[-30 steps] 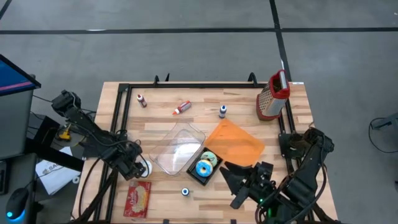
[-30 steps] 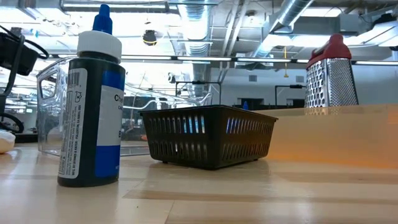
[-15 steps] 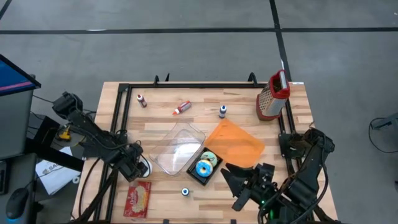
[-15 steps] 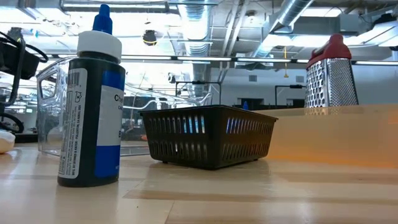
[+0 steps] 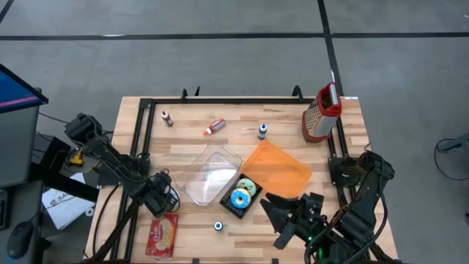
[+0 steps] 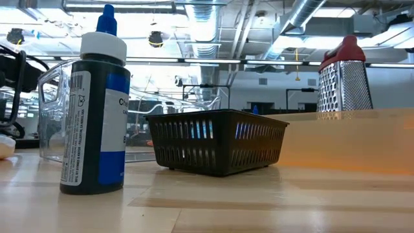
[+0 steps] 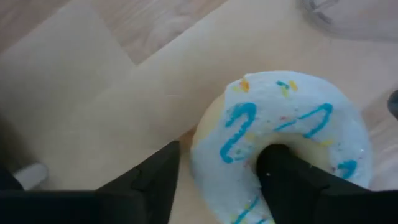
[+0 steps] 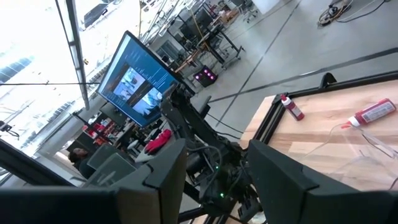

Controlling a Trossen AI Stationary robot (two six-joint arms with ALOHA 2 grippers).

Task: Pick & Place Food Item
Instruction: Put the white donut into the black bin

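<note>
Left end effector [image 5: 163,199] sits low at the table's [image 5: 286,121] left front edge, over the white-iced donut [image 7: 283,146]. Left wrist view: one finger [image 7: 283,177] pokes into the donut's hole, the other stands just outside its rim; jaws part open, straddling the ring, not visibly clamped. Donut lies flat on the wood, beside the clear plastic container [image 5: 209,174]. A black basket [image 5: 240,196] next to that container holds two more donuts. Right end effector [image 5: 282,220] waits raised at the front right, fingers apart, holding nothing.
</note>
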